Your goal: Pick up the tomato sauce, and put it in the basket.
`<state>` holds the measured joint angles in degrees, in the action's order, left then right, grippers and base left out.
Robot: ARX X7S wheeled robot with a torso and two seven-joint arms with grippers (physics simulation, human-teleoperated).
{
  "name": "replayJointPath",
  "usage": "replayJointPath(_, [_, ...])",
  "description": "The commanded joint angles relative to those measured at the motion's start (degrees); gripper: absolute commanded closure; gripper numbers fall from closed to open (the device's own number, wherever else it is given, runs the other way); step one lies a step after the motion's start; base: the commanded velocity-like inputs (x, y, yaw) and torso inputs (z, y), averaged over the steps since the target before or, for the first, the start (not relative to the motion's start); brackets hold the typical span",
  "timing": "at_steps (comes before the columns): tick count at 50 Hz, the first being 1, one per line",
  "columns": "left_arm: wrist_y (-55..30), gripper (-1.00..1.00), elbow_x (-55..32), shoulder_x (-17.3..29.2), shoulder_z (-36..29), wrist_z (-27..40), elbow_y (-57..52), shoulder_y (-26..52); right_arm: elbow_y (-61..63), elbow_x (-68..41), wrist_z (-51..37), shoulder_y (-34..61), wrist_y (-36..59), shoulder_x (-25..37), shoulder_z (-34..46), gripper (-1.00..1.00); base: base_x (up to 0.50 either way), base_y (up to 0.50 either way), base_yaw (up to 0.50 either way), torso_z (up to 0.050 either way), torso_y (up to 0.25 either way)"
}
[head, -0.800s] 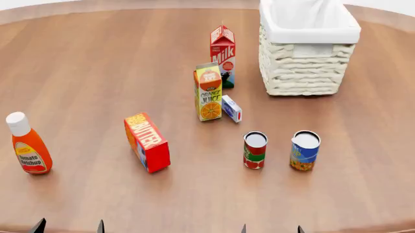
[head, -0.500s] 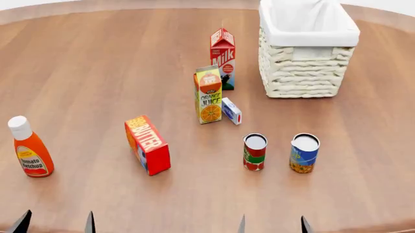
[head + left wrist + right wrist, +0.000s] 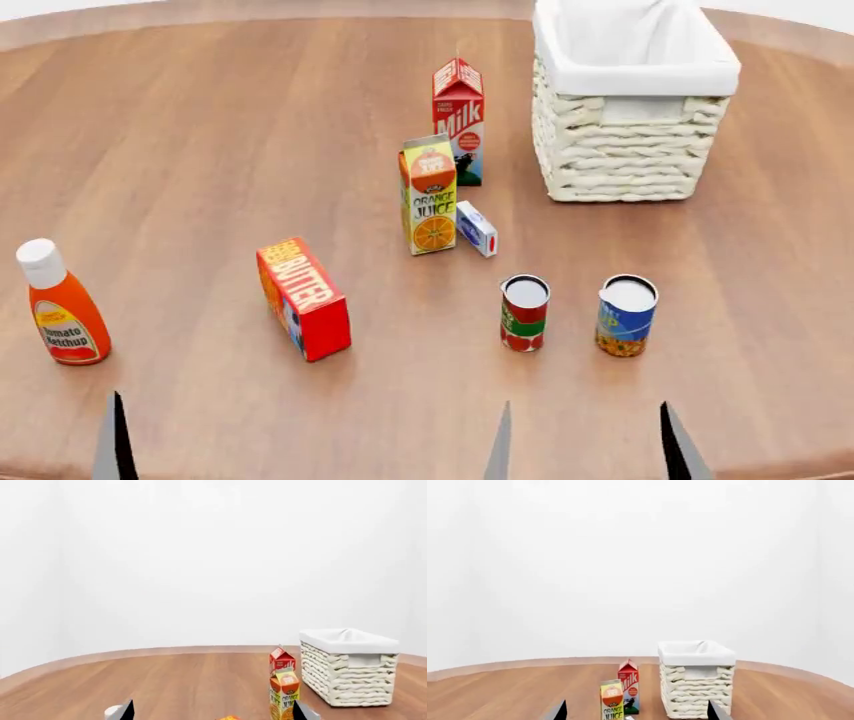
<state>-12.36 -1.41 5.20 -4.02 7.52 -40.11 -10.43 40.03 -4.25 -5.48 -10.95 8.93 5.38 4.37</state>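
Judging the tomato sauce (image 3: 525, 312) a stiff, smooth, fairly heavy can, we'd pinch its label mid-height with the right gripper (image 3: 586, 445), fingers spread apart and empty.

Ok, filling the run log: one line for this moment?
phase: approach | tomato sauce: upright on table, untouched | basket: empty | right claw: open, nearest

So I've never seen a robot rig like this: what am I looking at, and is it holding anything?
A simulated two-armed robot faces a round wooden table. One picture looks down from its head; the other two come from cameras near each claw. The dark spikes at the head picture's bottom edge are the fingertips of the left claw and the right claw. The right one is open, and neither holds anything. On the table stand a basket, milk, juice, butter, ketchup, the tomato sauce can and a blue can.
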Motion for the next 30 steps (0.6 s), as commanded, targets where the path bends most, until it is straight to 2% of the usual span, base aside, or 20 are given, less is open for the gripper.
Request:
replayJointPath(1, [-2.6,-1.00,-0.8,1.1,-0.7,1.4,-9.5,-2.4,9.3,-1.7,-1.4,-2.2,2.2,1.3,0.3,-1.00,0.00,0.00,0.00,0.000,0.000])
replayJointPath(9, [-2.0,-1.00,-0.7,2.0,-1.4,2.0,-8.2,-2.0,8.4,-2.5,-1.8,-2.1,1.0,1.9,0.5,-1.00,0.06,0.00,0.00,0.000,0.000])
replayJointPath(30, [-2.1,-1.00,-0.5,3.4,-2.6,3.7,-8.1,-1.8,7.9,-3.6,-3.4,-1.6,1.7,3.3,1.3,-1.00,0.50,0.00,0.00,0.000,0.000])
